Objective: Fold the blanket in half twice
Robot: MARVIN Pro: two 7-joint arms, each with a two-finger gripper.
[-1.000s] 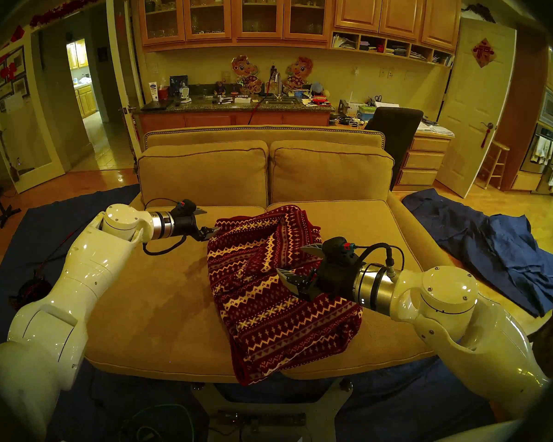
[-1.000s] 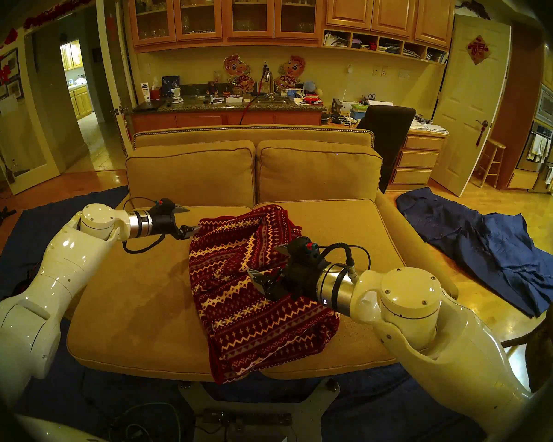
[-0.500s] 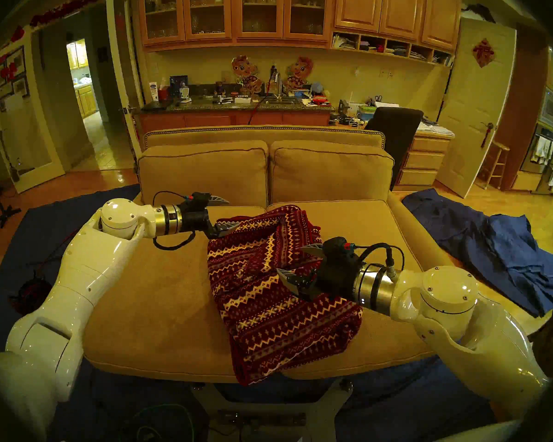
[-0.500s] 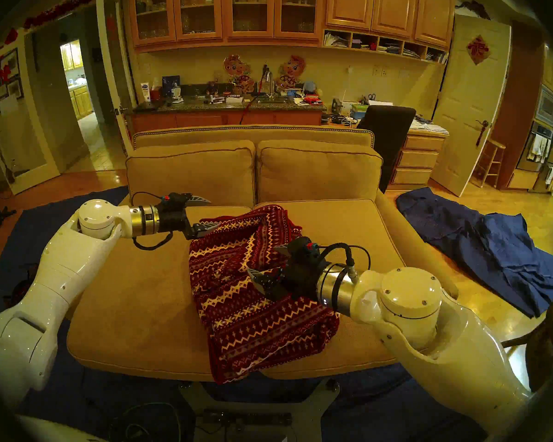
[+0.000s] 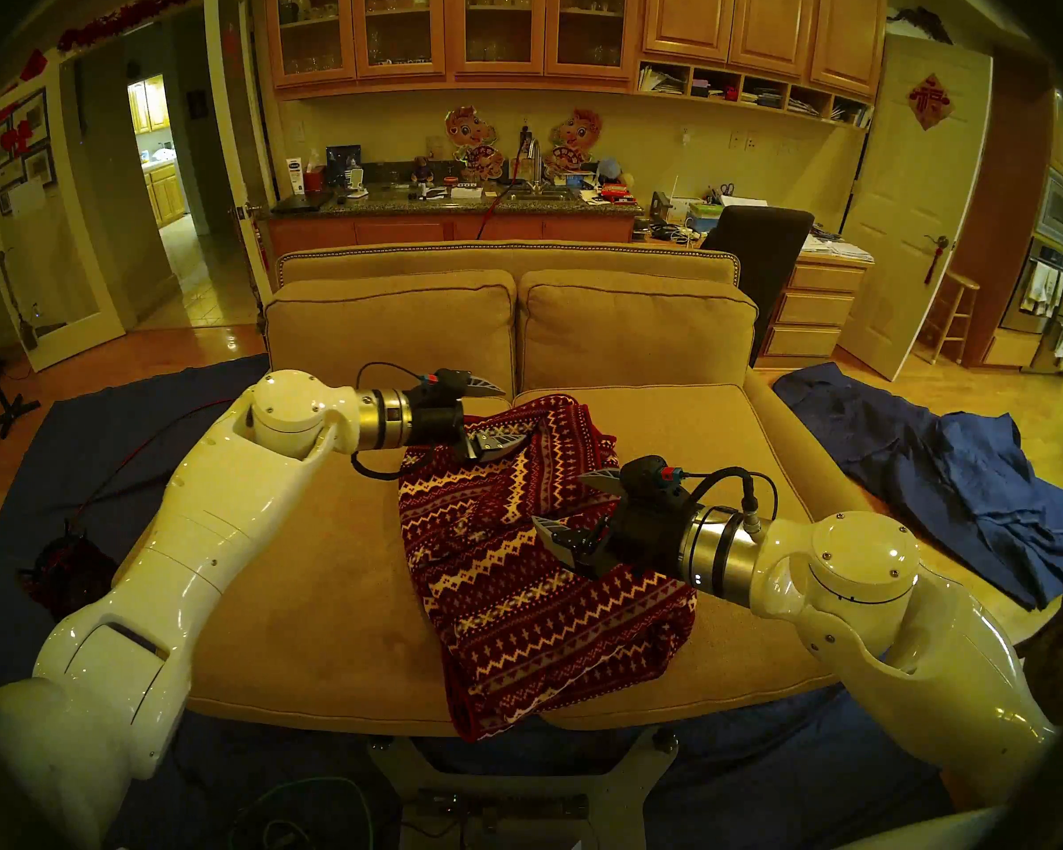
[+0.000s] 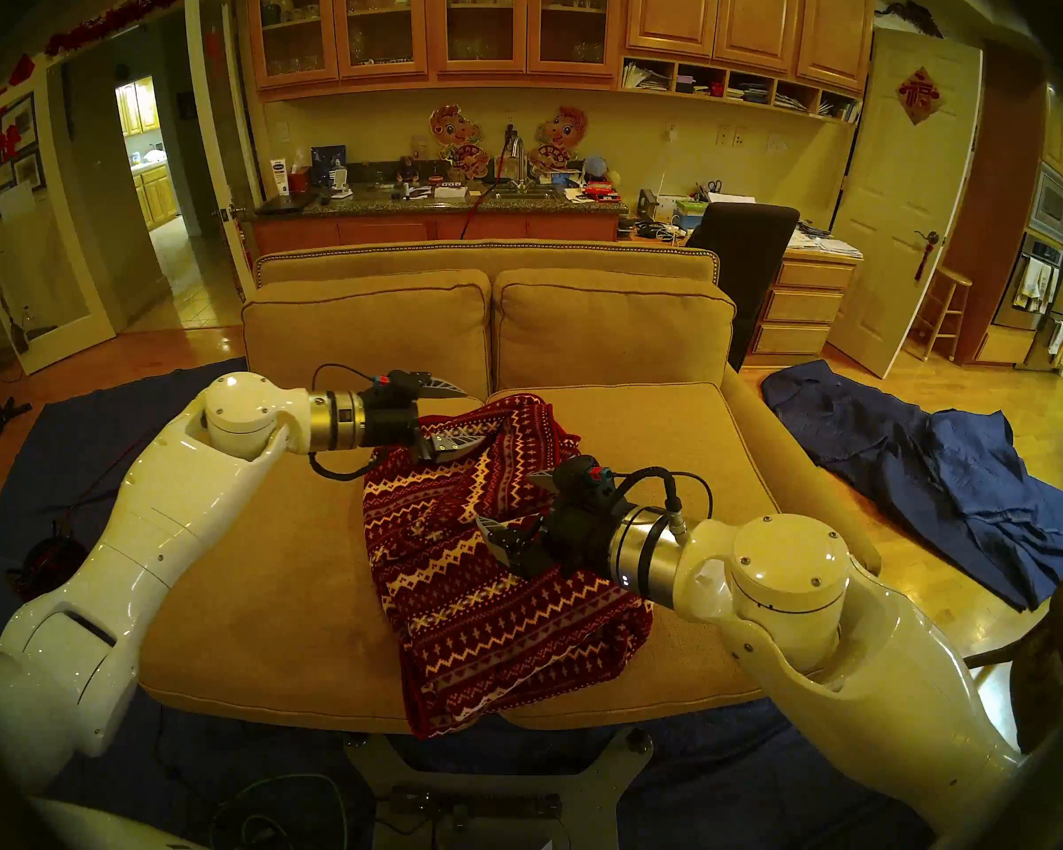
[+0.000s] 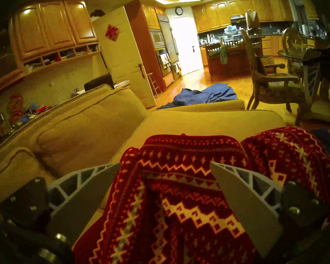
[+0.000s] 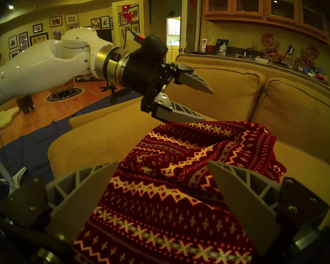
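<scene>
Here both claws gape empty over the blanket; blue cloth lies aside.

I see a tan sofa with two seat cushions; the blanket lies rumpled across the seam between them, its near end hanging over the front edge. A blue cloth lies on the floor to the sofa's right.

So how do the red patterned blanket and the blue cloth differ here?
The blanket is red with cream zigzag bands and lies bunched on the sofa seat, under both open grippers. The blue cloth is plain and lies on the floor right of the sofa, far from either gripper. Both are rumpled.
</scene>
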